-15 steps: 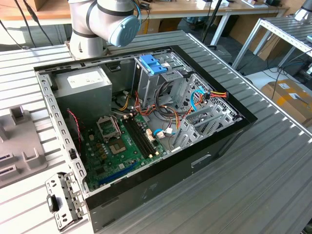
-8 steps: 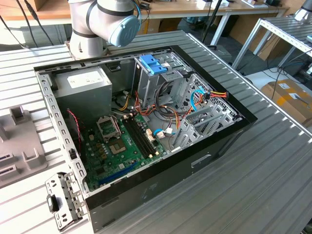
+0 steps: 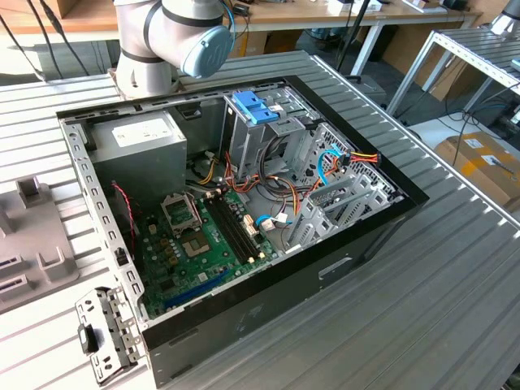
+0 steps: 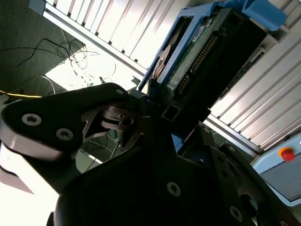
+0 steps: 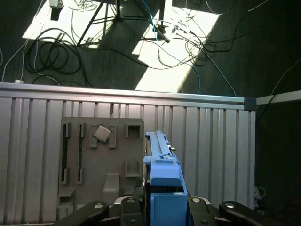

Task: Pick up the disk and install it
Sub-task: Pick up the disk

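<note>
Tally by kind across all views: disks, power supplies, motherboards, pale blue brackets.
disk: 1
power supply: 1
motherboard: 1
pale blue bracket: 1
Total: 4

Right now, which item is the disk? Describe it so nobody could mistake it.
In the first wrist view, start at the ribbed aluminium table, then find the black gripper over it. Clamped in it is the disk, a flat dark hard drive with bright blue carrier rails, a deeper blue than the pale slotted bracket inside the open computer case.
</note>
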Controlling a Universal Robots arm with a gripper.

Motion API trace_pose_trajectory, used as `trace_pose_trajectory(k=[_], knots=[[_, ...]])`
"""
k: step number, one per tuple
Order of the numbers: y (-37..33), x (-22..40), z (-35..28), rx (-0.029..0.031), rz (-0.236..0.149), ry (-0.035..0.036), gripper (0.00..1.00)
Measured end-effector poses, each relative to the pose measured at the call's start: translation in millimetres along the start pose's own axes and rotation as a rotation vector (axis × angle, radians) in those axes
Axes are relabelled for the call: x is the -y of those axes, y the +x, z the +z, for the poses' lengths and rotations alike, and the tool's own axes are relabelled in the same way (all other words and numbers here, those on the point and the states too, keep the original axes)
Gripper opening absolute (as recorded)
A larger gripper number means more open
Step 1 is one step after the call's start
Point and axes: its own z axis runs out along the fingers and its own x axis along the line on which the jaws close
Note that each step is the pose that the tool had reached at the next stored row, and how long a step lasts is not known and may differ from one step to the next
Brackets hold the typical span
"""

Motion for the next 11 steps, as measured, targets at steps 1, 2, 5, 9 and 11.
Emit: trace_pose_trajectory(k=[1,2,5,9,11], knots=[[1.3,1.0,0.0,-0.0008,0.000,-0.0001,0.36],[2.7,1.6,0.0,-0.0010,0.000,-0.0002,0.36],[5.1,2.4,0.2,-0.0009,0.000,0.0001,0.36],[8.1,3.9,1.2,-0.0011,0.000,-0.0001,0.36],[9.3,4.2,1.6,-0.0012,0.000,-0.0001,0.36]])
